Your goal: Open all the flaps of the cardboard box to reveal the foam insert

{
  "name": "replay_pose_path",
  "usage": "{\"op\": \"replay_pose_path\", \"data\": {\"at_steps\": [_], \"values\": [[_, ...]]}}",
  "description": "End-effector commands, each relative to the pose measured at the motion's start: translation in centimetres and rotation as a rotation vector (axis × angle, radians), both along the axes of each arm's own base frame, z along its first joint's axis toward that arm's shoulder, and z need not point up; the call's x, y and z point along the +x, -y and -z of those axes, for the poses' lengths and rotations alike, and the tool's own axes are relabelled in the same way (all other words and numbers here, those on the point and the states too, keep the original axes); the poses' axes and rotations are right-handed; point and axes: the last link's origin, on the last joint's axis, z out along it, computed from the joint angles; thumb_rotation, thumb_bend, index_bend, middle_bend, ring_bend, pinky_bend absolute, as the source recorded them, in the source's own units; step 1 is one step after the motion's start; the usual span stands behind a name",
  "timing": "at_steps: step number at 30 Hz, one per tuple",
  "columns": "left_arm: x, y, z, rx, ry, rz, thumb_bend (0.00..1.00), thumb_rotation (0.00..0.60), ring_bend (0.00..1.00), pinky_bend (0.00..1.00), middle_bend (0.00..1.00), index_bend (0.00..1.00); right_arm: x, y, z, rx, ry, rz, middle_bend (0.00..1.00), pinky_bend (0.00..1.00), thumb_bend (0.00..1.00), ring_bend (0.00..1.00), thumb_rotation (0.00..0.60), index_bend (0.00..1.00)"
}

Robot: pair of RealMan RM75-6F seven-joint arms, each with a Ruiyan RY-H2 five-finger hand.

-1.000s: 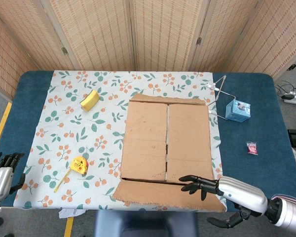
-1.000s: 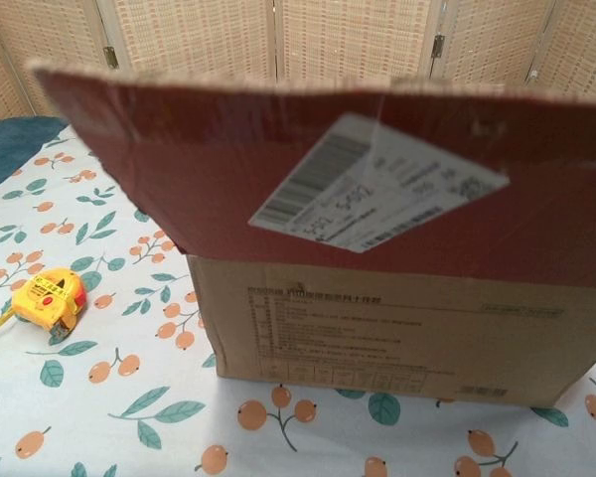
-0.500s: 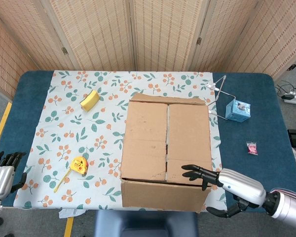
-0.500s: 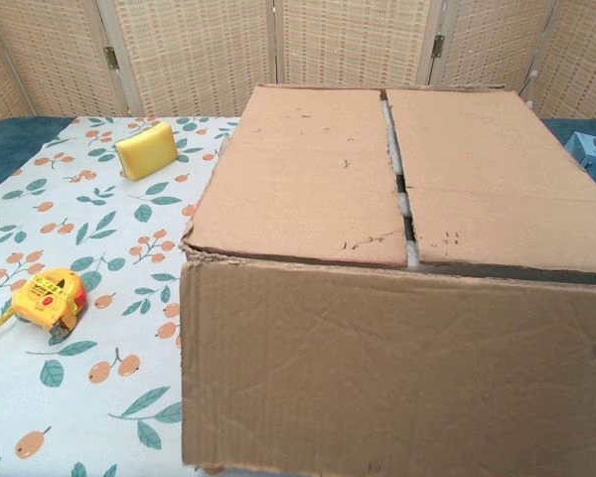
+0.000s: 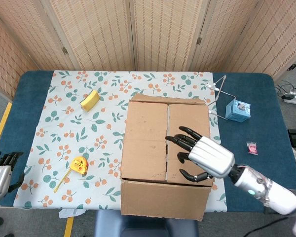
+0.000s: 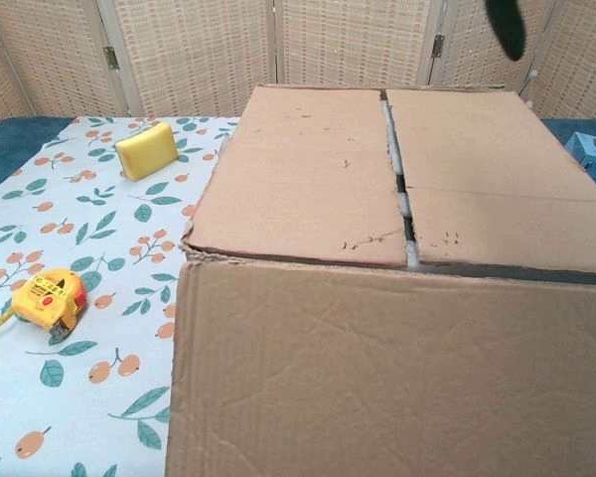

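Since the earlier frames the right hand (image 5: 203, 155) has moved from the box's near edge, where its fingertips lay on the near flap (image 5: 163, 199), and now hovers over the right inner flap (image 5: 188, 140). That near flap, earlier raised toward the chest camera, has dropped and hangs down the front of the box (image 5: 165, 148), filling the lower part of the chest view.

The box sits at the middle of the table, on the right part of the leaf-print cloth (image 5: 79, 128). Its two inner flaps (image 6: 298, 169) are closed, meeting at a seam (image 5: 167, 140) that runs from near to far, and a sliver of white, likely the foam, shows in that gap in the chest view. The seam lies just left of the right hand's fingertips (image 5: 175, 140), which point toward it. Its fingers are spread and slightly curled, holding nothing. Whether they touch the cardboard cannot be told. A far flap (image 5: 167, 98) looks folded back only a little.

This hand is much the nearer; the left hand (image 5: 1, 170) rests at the table's near-left corner, well apart, fingers loosely apart and empty.

Beside the box lie a sponge (image 5: 89, 100), a tape measure (image 5: 79, 165), a small blue carton (image 5: 238, 110) and a pink packet (image 5: 252, 147).
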Motion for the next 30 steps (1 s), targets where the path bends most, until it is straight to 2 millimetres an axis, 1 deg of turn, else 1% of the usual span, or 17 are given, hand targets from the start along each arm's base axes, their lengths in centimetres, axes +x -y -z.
{"op": "replay_pose_path", "data": {"at_steps": [1,7,11,14,17,22,26,30], "values": [[-0.1,0.0,-0.1,0.000,0.005,-0.002,0.53,0.600,0.17,0.03,0.20,0.18,2.9,3.1,3.3,-0.030,-0.044,-0.030,0.10,0.00,0.62,0.11,0.095,0.53],[-0.2,0.1,-0.4,0.003,0.023,-0.003,0.53,0.600,0.17,0.02,0.20,0.18,3.3,5.2,6.0,-0.043,-0.144,-0.045,0.10,0.00,0.63,0.10,0.078,0.53],[-0.2,0.1,-0.5,-0.003,0.027,-0.003,0.53,0.600,0.17,0.02,0.20,0.18,3.7,5.7,8.2,-0.021,-0.163,-0.049,0.10,0.00,0.63,0.10,0.068,0.53],[-0.2,0.3,-0.8,0.005,0.036,-0.002,0.53,0.600,0.17,0.02,0.20,0.18,3.9,5.9,9.3,-0.010,-0.179,-0.055,0.10,0.00,0.63,0.10,0.068,0.53],[-0.2,0.5,-1.0,0.014,0.042,0.002,0.53,0.600,0.17,0.02,0.20,0.18,3.6,6.1,10.2,0.002,-0.199,-0.050,0.10,0.00,0.63,0.10,0.068,0.53],[-0.3,0.7,-1.1,0.019,0.049,-0.001,0.53,0.600,0.17,0.02,0.20,0.18,3.2,6.3,11.0,0.010,-0.221,-0.041,0.10,0.00,0.63,0.10,0.066,0.53],[-0.3,0.8,-1.3,0.024,0.052,0.000,0.53,0.600,0.17,0.02,0.20,0.18,3.0,6.3,11.2,0.010,-0.230,-0.037,0.10,0.00,0.64,0.10,0.070,0.53],[-0.3,0.8,-1.3,0.027,0.051,0.000,0.53,0.600,0.17,0.03,0.20,0.18,2.4,6.6,11.3,0.009,-0.254,-0.024,0.10,0.00,0.64,0.10,0.066,0.53]]}}
